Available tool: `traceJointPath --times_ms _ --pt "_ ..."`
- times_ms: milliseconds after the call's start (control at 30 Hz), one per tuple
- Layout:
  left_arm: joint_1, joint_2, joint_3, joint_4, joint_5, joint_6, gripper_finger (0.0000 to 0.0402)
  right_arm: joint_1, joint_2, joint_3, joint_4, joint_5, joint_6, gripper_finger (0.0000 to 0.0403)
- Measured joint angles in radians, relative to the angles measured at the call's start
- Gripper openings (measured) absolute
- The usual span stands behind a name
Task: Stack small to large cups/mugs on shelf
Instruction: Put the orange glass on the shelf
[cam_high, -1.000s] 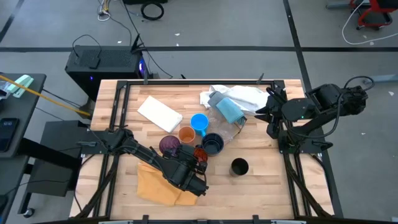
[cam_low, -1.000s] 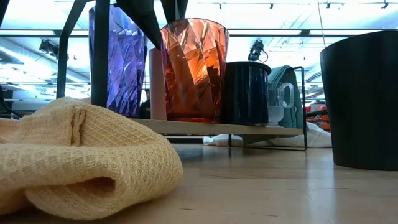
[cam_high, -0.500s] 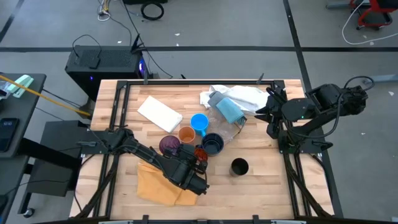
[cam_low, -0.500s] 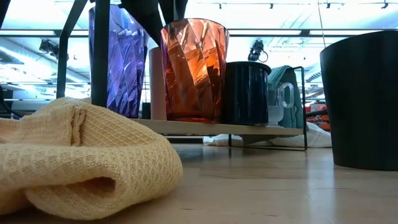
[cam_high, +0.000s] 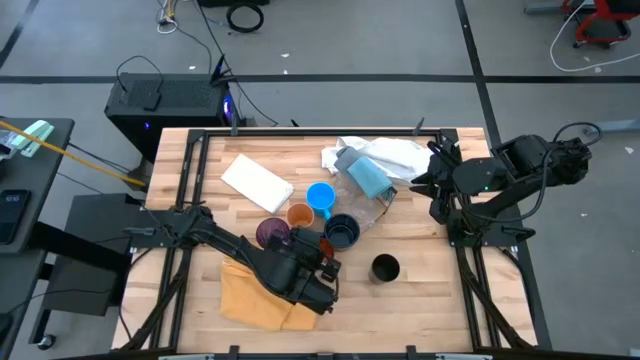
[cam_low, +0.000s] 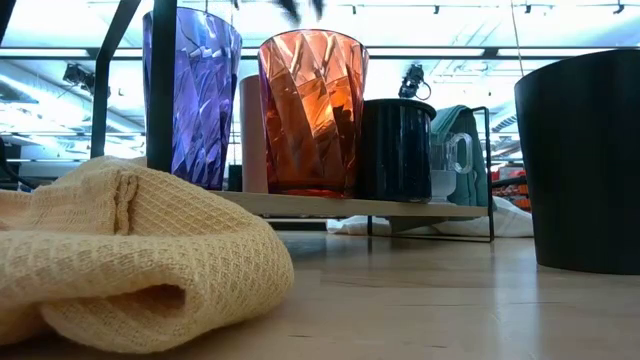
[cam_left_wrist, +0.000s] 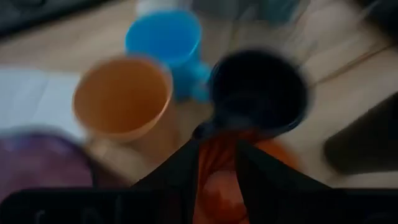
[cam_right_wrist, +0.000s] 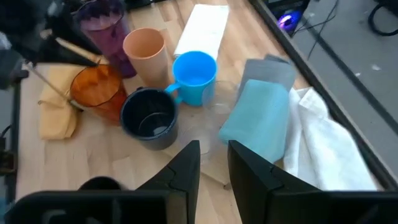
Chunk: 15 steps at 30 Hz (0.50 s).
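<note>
No text, label, brand, number or sign can be read in any of the views. The cups, the cloths and the white pad on the surface carry no visible print. Items in the room behind are too small or blurred for any lettering to be made out.

left gripper (cam_high: 322, 262): mid-table, fingers slightly parted | right gripper (cam_high: 433, 180): at right table edge, fingers narrowly parted

Bright overhead light; heavily motion-blurred left wrist view.
</note>
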Motion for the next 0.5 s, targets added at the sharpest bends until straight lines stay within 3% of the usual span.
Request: traceJointPath --times_ms 133,300,500 --pt "-0.036 -0.001 0.132 0.006 -0.2 0.09 0.0108 0.002 0.001 -0.002 0.004 -0.075 0.003 0.0089" --pt "-0.085 -0.126 0.089 0.158 -0.464 0.217 0.0107 0.049 0.001 -0.069 0.091 -0.165 0.01 0.0089" --pt "-0.095 -0.19 0.125 0.188 -0.541 0.406 0.0107 0.158 0.008 -0.267 0.554 -0.427 -0.042 0.0089"
